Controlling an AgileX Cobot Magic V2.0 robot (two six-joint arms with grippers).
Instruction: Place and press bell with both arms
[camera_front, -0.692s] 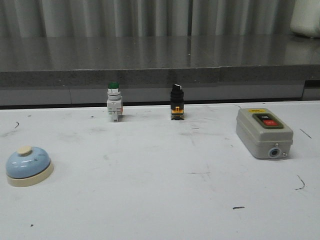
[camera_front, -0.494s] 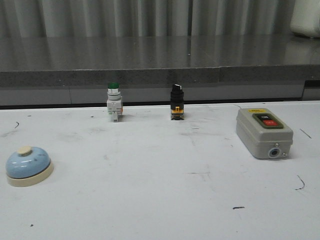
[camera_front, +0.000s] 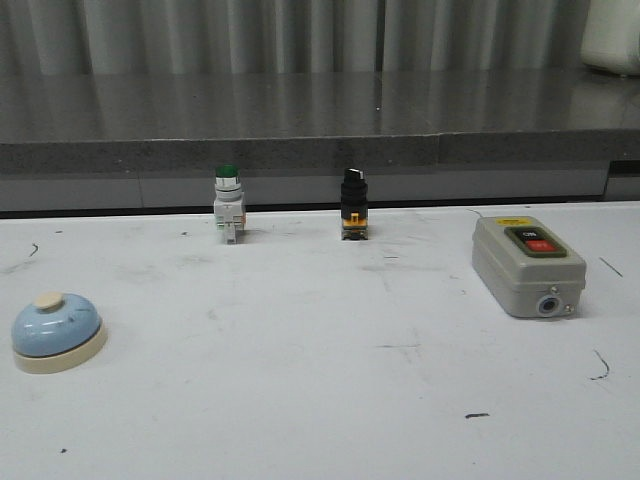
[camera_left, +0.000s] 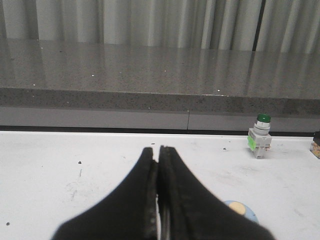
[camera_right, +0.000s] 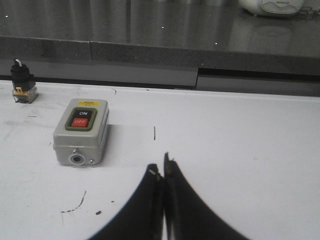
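The light-blue bell with a cream base and cream knob sits on the white table at the near left. In the left wrist view a sliver of the bell shows beside the black fingers. My left gripper is shut and empty, held above the table beside the bell. My right gripper is shut and empty, over bare table to the side of the grey switch box. Neither gripper shows in the front view.
A green-capped push button and a black selector switch stand at the table's back edge. The grey switch box with ON and OFF buttons lies at the right. A dark raised counter runs behind the table.
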